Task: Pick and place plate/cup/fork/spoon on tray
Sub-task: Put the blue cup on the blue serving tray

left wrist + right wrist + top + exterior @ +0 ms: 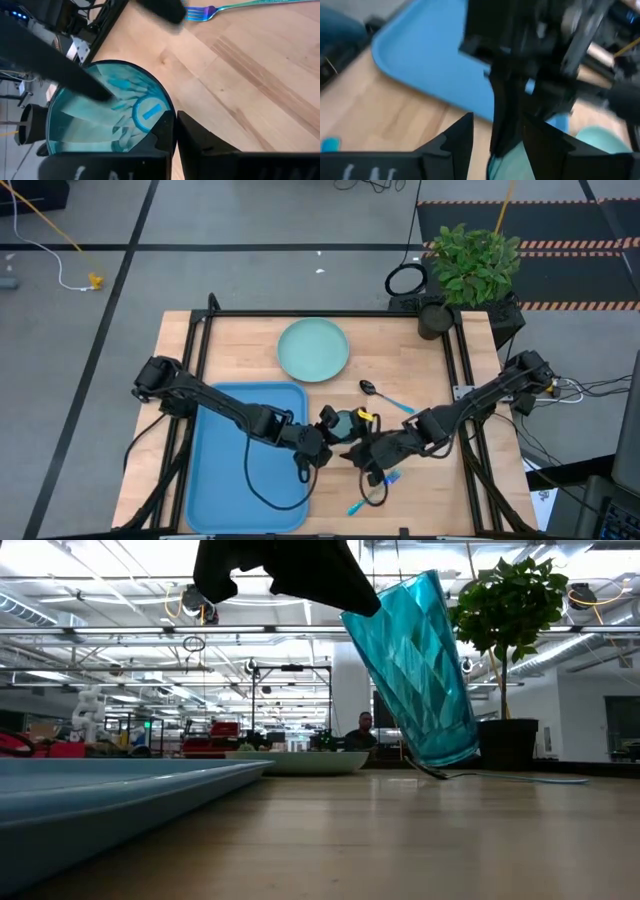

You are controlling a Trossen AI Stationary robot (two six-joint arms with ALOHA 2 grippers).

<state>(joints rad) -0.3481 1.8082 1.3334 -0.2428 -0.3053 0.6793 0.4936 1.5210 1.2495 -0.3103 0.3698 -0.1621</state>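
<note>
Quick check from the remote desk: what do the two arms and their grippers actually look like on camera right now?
Both arms are dark, nearly black, built of slim jointed links. A black cable loops off the left arm over the tray. The right arm has cabling bunched at its base. The left gripper and right gripper are black with flat blocky fingers; a yellow tag sits between them.

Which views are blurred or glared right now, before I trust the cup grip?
Right wrist view: heavy motion blur; tray only a smear. Left wrist view: cup rim fairly sharp, dark arm across it blurred. Low view: bright ceiling lights behind, cup tilted, clear. High view: evenly lit, sharp.
</note>
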